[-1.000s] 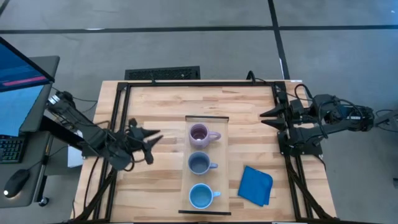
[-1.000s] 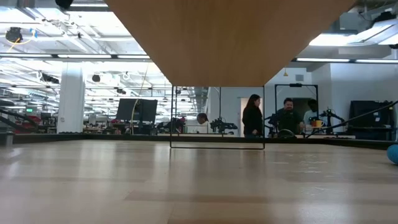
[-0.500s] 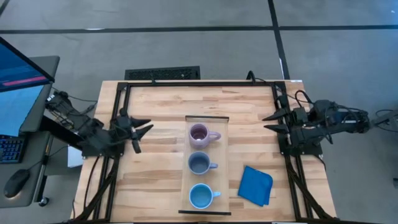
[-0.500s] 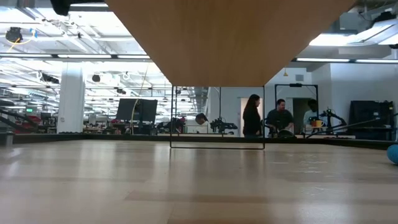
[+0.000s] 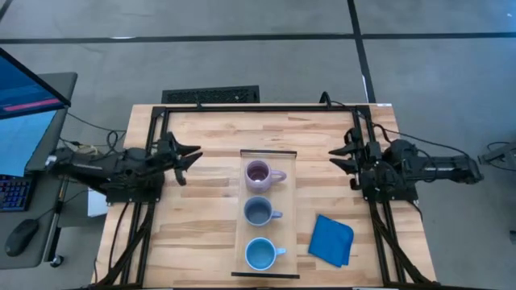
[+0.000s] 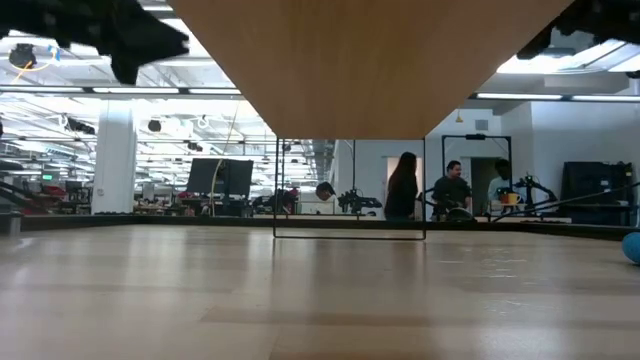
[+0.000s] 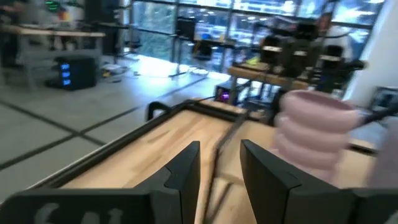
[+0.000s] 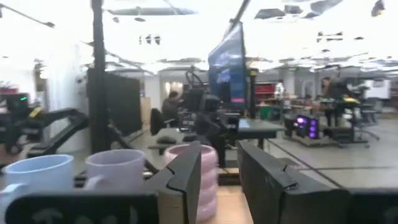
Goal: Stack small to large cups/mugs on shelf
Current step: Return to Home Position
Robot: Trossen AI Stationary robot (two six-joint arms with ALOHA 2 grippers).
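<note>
Three mugs stand upright on their bases in a row on the shelf [image 5: 290,234]. The pale purple mug [image 5: 258,173] is farthest, the grey-blue mug [image 5: 258,212] is in the middle, and the light blue mug [image 5: 259,254] is nearest. My left gripper [image 5: 196,156] hovers open to the left of the purple mug and points level at it [image 7: 314,134]. My right gripper [image 5: 334,155] hovers open to the right of the shelf. It faces the purple mug [image 8: 208,177], with the other two mugs beside that one. Nothing is between either gripper's fingers.
A folded blue cloth [image 5: 332,239] lies on the table, right of the shelf's near end. A dark frame [image 5: 258,108] runs along the table's far and side edges. The low view shows the shelf's underside [image 6: 350,60] overhead and people in the room behind.
My left gripper has drawn back toward the table's far-left part, swung round to point level at the purple mug, and sunk. My right gripper has sunk as well and levelled out. Both arms now show at the top of the low view. The mugs have kept still.
</note>
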